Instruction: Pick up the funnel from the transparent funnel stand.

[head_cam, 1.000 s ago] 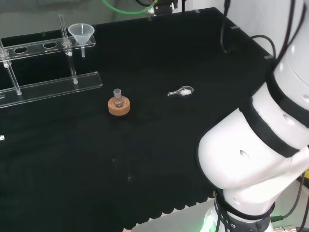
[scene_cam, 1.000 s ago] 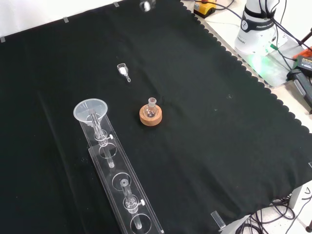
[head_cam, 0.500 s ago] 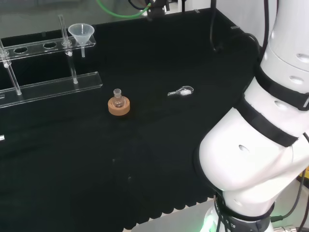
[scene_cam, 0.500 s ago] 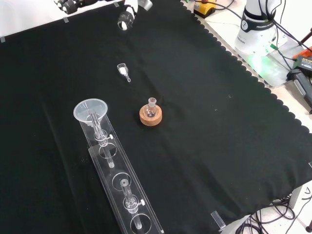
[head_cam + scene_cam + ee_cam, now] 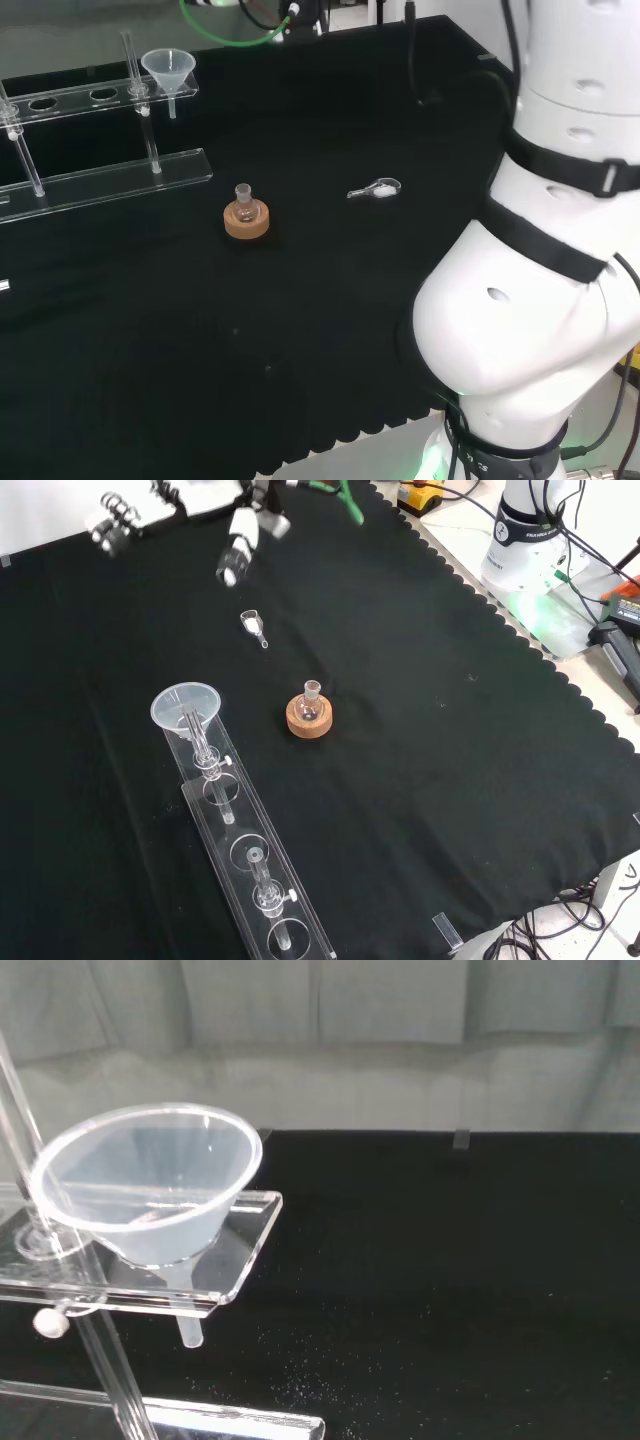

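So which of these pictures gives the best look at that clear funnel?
The wrist view: the funnel is close and large, seated in the stand's top shelf with its spout poking through. The head view shows it small and far off; the front view looks down into its bowl.

The funnel point(image 5: 145, 1195) looks like clear, slightly cloudy plastic, smooth and glossy. Its stand point(image 5: 160, 1285) is see-through acrylic with shiny polished edges. The bench cloth point(image 5: 420, 770) is matt black fabric, speckled with pale dust. The ring point(image 5: 308, 718) under the little glass flask point(image 5: 311, 698) looks like cork, dull and grainy.
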Robot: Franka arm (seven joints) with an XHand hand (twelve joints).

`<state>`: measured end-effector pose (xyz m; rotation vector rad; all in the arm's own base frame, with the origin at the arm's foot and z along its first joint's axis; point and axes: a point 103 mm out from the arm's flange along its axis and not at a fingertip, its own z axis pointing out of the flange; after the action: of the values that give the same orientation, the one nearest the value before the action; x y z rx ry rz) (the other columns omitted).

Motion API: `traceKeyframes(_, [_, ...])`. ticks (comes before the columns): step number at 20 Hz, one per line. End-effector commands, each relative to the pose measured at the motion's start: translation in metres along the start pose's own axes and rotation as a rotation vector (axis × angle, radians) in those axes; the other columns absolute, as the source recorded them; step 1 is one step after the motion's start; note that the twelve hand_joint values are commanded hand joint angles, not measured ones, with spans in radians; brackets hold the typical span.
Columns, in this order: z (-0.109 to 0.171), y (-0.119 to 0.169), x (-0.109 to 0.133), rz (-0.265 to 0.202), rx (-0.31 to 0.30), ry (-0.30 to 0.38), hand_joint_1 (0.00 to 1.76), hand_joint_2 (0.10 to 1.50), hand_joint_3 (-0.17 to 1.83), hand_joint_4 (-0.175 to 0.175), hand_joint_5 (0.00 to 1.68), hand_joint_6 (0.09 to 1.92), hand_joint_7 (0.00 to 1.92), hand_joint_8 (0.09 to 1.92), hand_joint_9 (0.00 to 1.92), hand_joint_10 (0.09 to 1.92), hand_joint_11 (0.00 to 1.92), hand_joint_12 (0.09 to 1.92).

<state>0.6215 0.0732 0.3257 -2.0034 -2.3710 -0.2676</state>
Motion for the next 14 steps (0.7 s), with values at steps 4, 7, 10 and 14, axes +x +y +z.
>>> traceKeyframes(4, [0.05,0.047,0.02,-0.028,0.091,0.021,0.08,0.8,0.17,0.071,0.0,0.09,0.0,0.09,0.0,0.09,0.02,0.09])
traceKeyframes(7, [0.058,0.049,0.03,-0.02,0.133,0.018,0.08,0.8,0.17,0.071,0.0,0.09,0.0,0.09,0.0,0.09,0.02,0.09])
traceKeyframes(10, [0.058,0.042,0.034,0.011,0.151,0.067,0.08,0.81,0.17,0.07,0.0,0.09,0.0,0.09,0.0,0.09,0.03,0.09])
traceKeyframes(14, [0.064,0.031,0.038,0.037,0.166,0.149,0.08,0.81,0.17,0.069,0.0,0.09,0.0,0.09,0.0,0.09,0.03,0.09])
